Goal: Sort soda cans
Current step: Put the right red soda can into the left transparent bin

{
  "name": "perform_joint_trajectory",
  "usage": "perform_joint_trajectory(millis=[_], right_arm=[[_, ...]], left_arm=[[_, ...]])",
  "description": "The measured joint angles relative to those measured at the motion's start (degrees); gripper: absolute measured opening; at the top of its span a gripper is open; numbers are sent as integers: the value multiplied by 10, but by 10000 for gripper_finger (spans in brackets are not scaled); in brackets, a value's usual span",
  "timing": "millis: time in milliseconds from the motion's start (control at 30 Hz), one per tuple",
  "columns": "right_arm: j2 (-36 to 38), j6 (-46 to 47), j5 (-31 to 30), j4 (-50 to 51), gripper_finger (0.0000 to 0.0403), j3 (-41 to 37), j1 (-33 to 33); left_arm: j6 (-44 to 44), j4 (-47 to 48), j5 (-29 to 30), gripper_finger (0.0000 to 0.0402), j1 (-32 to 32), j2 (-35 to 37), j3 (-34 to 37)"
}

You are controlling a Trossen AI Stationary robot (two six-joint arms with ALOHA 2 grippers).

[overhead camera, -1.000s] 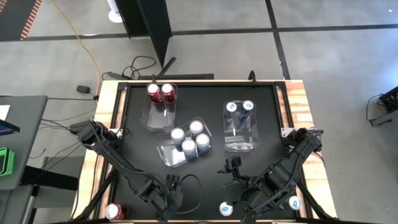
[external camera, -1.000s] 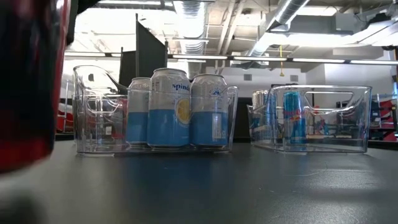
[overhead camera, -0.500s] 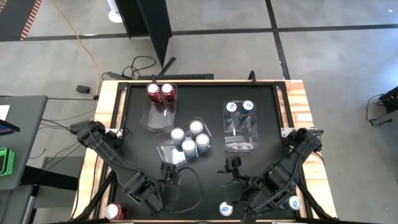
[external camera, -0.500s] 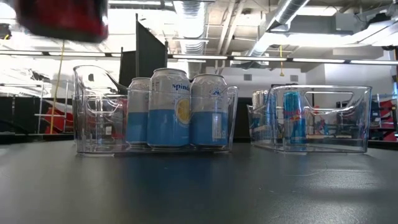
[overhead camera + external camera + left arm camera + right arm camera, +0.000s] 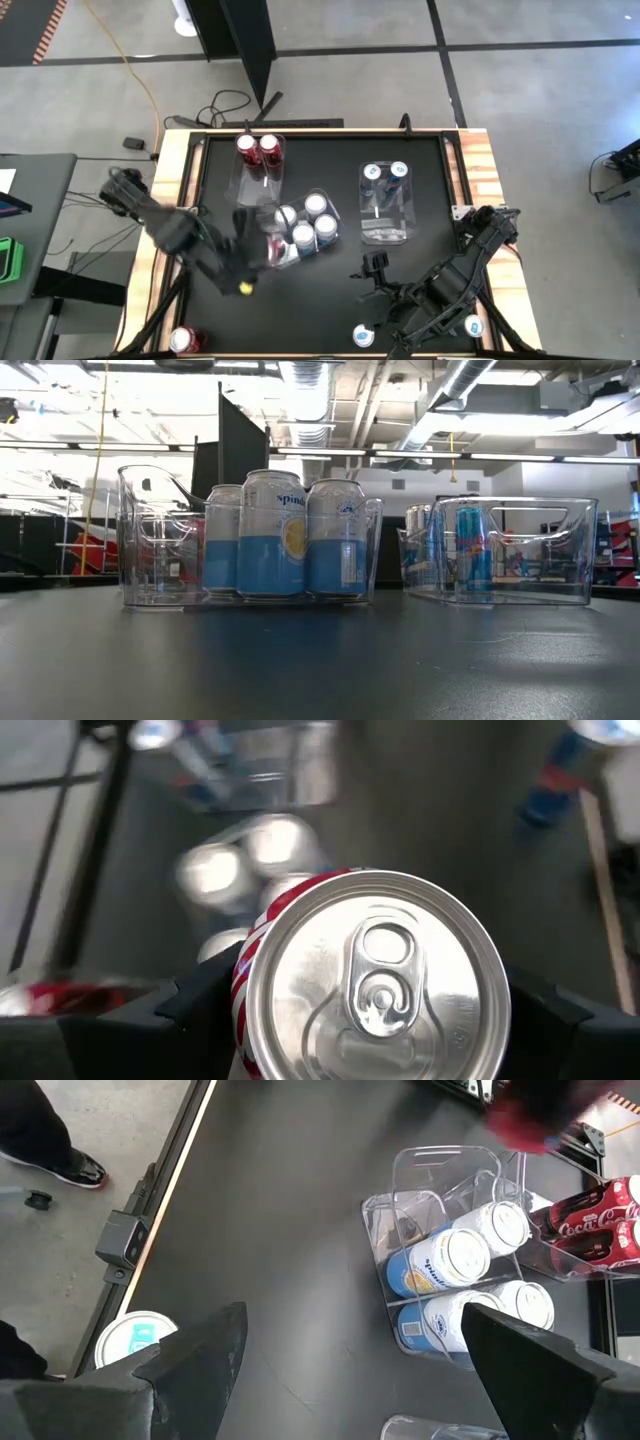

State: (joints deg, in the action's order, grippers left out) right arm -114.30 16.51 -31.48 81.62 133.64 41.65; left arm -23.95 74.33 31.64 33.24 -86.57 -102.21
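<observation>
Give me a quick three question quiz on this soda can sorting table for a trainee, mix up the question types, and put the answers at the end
1. True or false: the left gripper is shut on a red can.
2. How many cans stand in the middle bin that holds the silver-white and light blue cans?
A) two
B) four
C) six
3. Fill in: the bin with red cans holds ____ of them.

Key
1. True. The left wrist view shows the can's silver top between the dark fingers.
2. B.
3. Two. The right gripper waits open near the front edge of the table.
</observation>
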Motion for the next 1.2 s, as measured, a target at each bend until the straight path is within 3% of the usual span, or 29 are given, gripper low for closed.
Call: perform_joint_trajectory(millis=[267, 633, 867, 1200], right_arm=[[0, 0, 0, -2, 388, 0, 0], [0, -3, 0, 3, 388, 0, 4], [0, -5, 0, 4, 388, 0, 20], [0, 2, -1, 4, 388, 0, 46]], left_arm=[[22, 37, 1, 303, -160, 73, 1], [125, 11, -117, 303, -433, 58, 8], [166, -104, -208, 303, -552, 56, 130], [206, -276, -278, 303, -624, 56, 322]])
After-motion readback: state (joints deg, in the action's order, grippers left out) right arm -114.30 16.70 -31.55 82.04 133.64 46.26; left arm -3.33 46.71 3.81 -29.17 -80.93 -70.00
